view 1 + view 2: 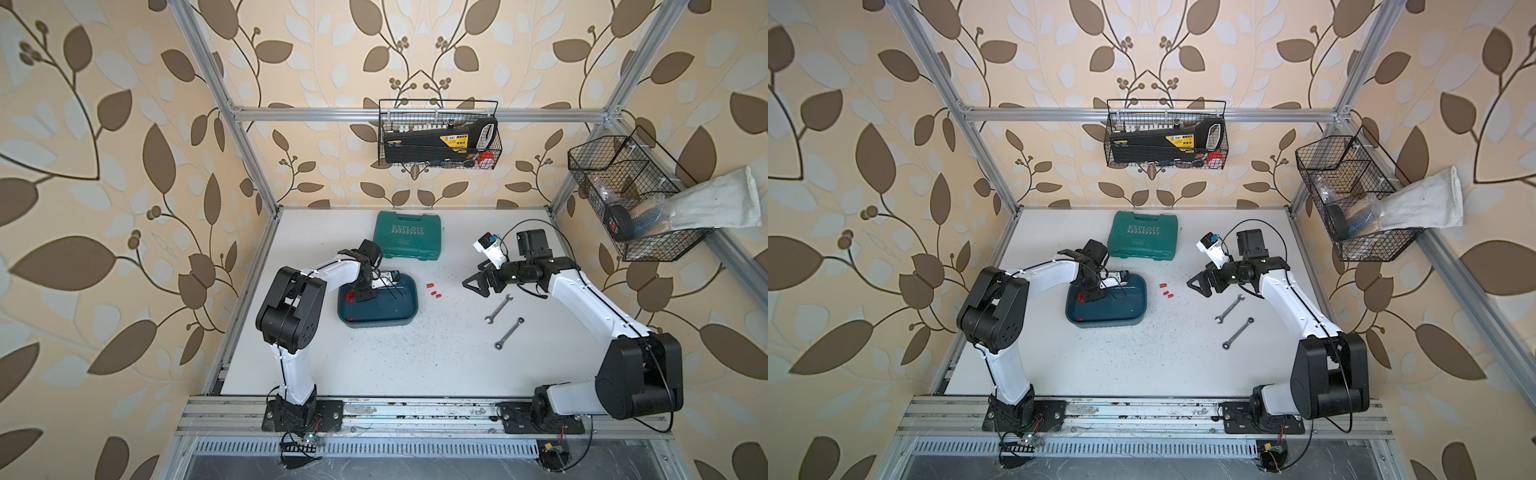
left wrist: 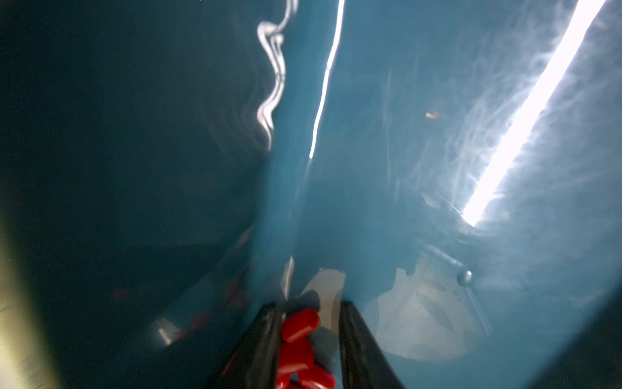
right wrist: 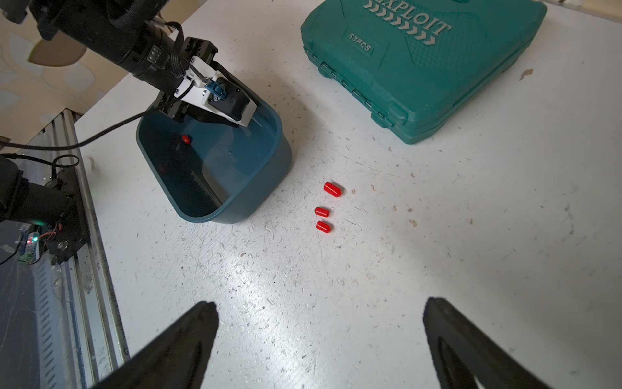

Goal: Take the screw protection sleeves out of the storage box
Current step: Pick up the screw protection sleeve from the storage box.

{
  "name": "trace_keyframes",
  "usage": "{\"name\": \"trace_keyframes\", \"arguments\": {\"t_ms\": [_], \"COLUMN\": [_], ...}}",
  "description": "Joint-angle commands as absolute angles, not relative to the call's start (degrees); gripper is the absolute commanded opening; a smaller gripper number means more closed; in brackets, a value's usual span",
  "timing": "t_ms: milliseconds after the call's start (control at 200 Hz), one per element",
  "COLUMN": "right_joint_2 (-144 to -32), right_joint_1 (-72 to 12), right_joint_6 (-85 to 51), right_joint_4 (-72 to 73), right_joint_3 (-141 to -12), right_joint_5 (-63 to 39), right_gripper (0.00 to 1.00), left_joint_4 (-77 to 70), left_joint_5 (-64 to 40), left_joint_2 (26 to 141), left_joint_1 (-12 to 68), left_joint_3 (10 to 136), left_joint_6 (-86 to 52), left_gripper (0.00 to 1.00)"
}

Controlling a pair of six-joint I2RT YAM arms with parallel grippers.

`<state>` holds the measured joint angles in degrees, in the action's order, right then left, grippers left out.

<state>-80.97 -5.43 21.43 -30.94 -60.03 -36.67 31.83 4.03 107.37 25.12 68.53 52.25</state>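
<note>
The dark teal storage box [image 1: 409, 311] [image 1: 1138, 309] sits left of the table's middle. My left gripper [image 2: 308, 304] reaches down into its left end, jaws apart. Several red screw protection sleeves [image 2: 299, 325] lie between the fingers, pressed against one finger with a gap to the other. One more sleeve [image 3: 185, 138] lies alone on the box floor [image 2: 404, 168]. Three sleeves [image 1: 433, 292] [image 3: 321, 212] lie on the table right of the box. My right gripper [image 3: 321, 303] [image 1: 473, 289] hovers wide open and empty to their right.
A closed green "EXPLOIT" case [image 1: 406, 236] lies behind the box. Two wrenches [image 1: 498, 308] [image 1: 509, 332] lie below the right gripper. Wire baskets [image 1: 438, 135] [image 1: 631, 199] hang on the back and right walls. The table top is littered with small specks.
</note>
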Motion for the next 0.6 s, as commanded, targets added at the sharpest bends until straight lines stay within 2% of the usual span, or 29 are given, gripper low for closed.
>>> {"name": "trace_keyframes", "arguments": {"t_ms": [0,370,595], "right_joint_2": [-79.9,-80.0,-80.0], "right_joint_1": [-5.1,-5.1,-5.1], "right_joint_6": [21.3,21.3,21.3], "right_joint_4": [-31.4,-31.4,-31.4], "right_joint_3": [-59.1,-59.1,-59.1], "right_joint_5": [-37.9,-37.9,-38.0], "right_gripper": [0.99,0.99,0.99], "left_joint_4": [30.7,34.0,37.0], "left_joint_5": [3.7,-1.5,-4.6], "left_joint_2": [108.6,104.5,101.3], "left_joint_1": [25.0,25.0,25.0], "left_joint_3": [66.2,66.7,67.9], "left_joint_6": [52.4,48.1,45.7], "left_gripper": [0.31,0.02,0.0]}}
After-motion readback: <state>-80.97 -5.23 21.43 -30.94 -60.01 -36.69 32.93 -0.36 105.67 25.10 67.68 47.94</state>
